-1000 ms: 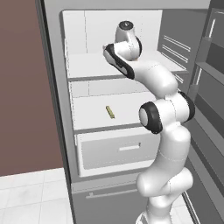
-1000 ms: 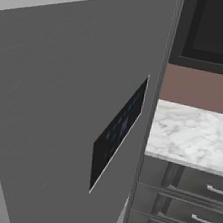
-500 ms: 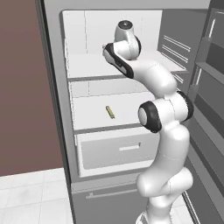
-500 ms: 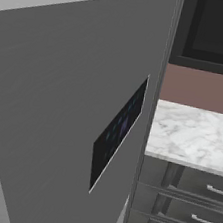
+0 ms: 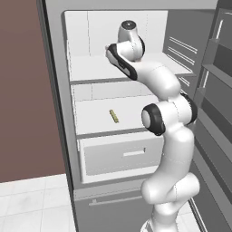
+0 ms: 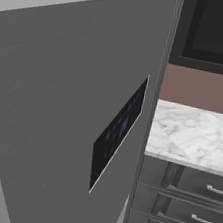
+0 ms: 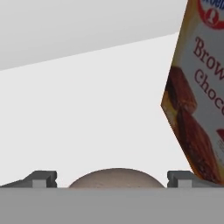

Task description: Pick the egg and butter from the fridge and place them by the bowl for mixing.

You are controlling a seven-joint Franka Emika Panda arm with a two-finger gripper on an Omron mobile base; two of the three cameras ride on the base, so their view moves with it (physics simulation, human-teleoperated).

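A reddish-brown wall fills the left of the left base view, above white floor tiles. In the right base view, a marble surface tops dark drawers at lower right.

the light is even and diffuse, with no visible source and no glare. the fridge interior is bright white, its shelves throwing only faint grey shading beneath them, and the arm casts no clear shadow inside the fridge. the fridge's door reads flat mid-grey. the carton beside the egg looks soft, its print slightly blurred.
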